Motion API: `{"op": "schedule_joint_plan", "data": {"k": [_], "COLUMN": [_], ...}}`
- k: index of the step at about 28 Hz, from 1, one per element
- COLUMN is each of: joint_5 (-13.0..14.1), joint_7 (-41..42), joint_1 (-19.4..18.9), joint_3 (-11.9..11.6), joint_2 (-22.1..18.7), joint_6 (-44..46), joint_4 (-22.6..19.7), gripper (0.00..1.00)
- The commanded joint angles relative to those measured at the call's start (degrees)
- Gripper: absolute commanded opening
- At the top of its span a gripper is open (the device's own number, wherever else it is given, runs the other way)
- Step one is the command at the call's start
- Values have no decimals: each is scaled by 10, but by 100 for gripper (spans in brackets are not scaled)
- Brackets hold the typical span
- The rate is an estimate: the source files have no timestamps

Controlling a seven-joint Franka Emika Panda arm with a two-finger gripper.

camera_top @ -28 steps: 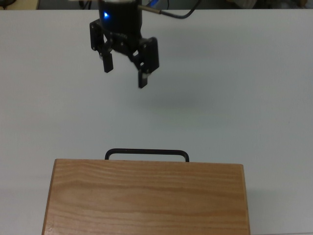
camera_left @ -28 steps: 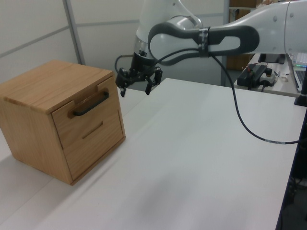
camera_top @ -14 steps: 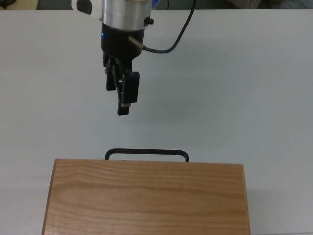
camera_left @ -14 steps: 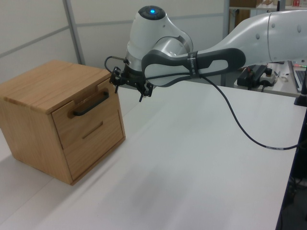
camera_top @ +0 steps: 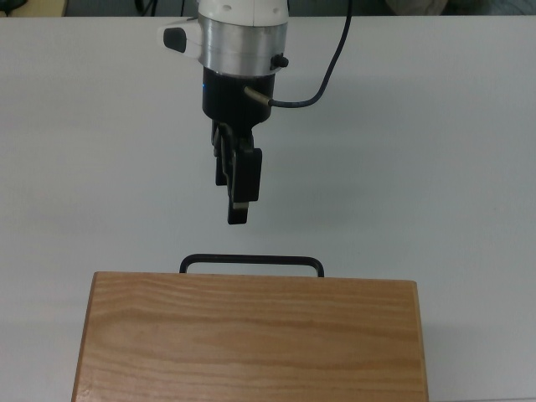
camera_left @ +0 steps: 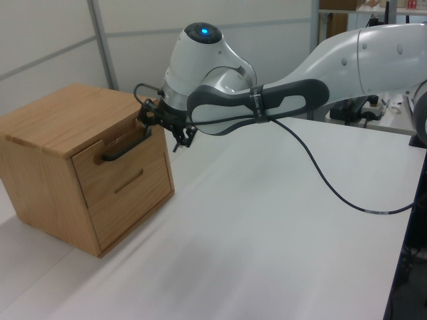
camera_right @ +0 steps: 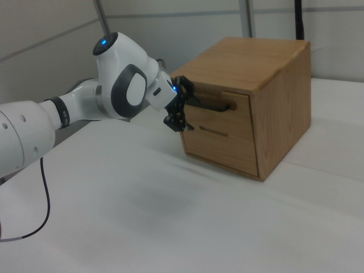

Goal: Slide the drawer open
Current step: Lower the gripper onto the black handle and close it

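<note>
While the gripper hangs just short of the cabinet's front, I can see its fingers stacked one above the other in the left view, standing apart — one high, one low — with nothing between them. The drawer is the upper one of the wooden cabinet, fully closed as far as I can judge, its black handle jutting out toward the arm over the white table.

From the top view the fingertips line up a little to the top view's left of the handle's middle, near it but not touching. My worry is the approach height: in the left view the upper finger sits about level with the bar, so if I drive straight in the finger could butt against the handle or the drawer front instead of straddling the bar — that would shove the whole cabinet back rather than grip anything.

A second risk comes after the grasp. An off-centre pull may cock the drawer in its runners and jam it, or drag the unanchored cabinet along the table.
</note>
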State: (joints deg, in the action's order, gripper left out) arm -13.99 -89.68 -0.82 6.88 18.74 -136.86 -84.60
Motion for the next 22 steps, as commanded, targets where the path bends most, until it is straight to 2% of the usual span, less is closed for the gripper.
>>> {"op": "schedule_joint_plan", "data": {"k": [1, 10, 15, 19, 22], "joint_5": [-10, -17, -23, -25, -31], "joint_7": [-26, -25, -25, -25, -25], "joint_1": [-1, -1, -1, -1, -1], "joint_3": [4, 9, 9, 9, 9], "joint_2": [35, 58, 79, 96, 104], "joint_6": [-19, -59, -66, -67, -68], "joint_4": [45, 46, 69, 88, 95], "gripper": [91, 90, 86, 79, 62]}}
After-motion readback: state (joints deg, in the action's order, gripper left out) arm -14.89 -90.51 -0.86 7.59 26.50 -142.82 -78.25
